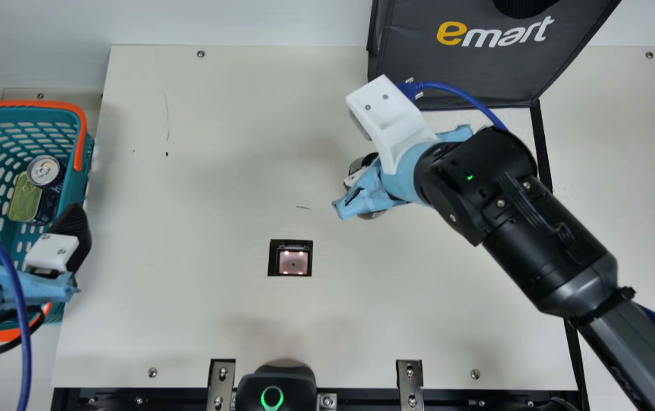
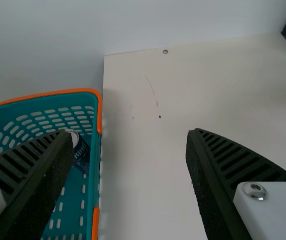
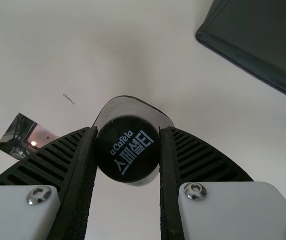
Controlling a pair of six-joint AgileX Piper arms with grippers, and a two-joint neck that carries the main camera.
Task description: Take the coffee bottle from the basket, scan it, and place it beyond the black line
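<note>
In the main view my right gripper is right of the table's middle, partly hidden by its own arm, with a bit of the coffee bottle below it. The right wrist view has the black cap of the bottle squeezed between both fingers of my right gripper; whether its base touches the table I cannot tell. My left gripper stands open over the teal basket; the left wrist view shows a wide gap at my left gripper. A black line runs down the table's right side.
A scanner window is set in the table, left of the bottle. Cans lie in the basket. A dark bag is at the back right. A black device with a green ring sits at the front edge.
</note>
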